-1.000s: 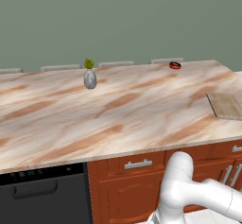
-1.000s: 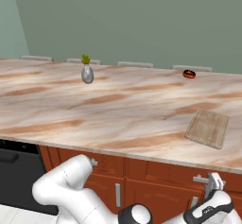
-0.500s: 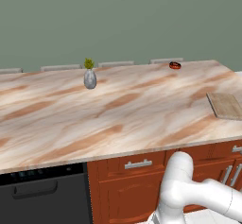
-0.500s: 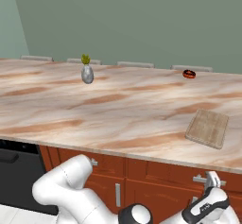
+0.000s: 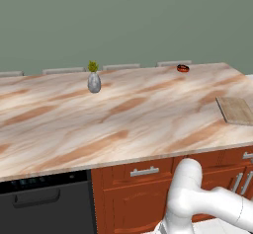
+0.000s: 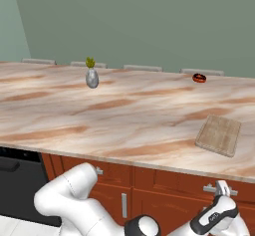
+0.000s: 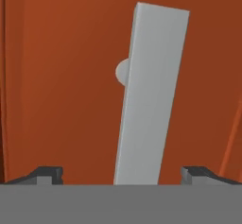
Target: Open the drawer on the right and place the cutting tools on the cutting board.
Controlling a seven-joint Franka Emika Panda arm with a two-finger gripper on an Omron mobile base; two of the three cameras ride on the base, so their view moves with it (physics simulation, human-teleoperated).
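Observation:
The drawer (image 6: 172,179) is the reddish-brown front at the right under the counter, and it is closed. Its short silver handle (image 6: 219,189) is also in the hand view, where the handle (image 7: 151,90) stands close up as a tilted bar against the drawer front (image 7: 61,76). My gripper (image 6: 222,185) is right at this handle. In the hand view my gripper (image 7: 122,173) is open, one fingertip (image 7: 46,174) on each side of the bar, not touching it. The light tan cutting board (image 6: 219,134) (image 5: 236,110) lies bare on the counter's right end. The cutting tools are out of view.
A grey vase with a green sprig (image 5: 94,80) (image 6: 91,75) and a small red dish (image 5: 183,68) (image 6: 199,78) stand far back on the marbled countertop (image 5: 123,114). A black dishwasher (image 5: 44,208) sits at the left. Another wooden drawer (image 5: 143,171) is beside it.
My hand has crept slightly up and in toward the drawer handle. The jaws stay open and nothing else has moved.

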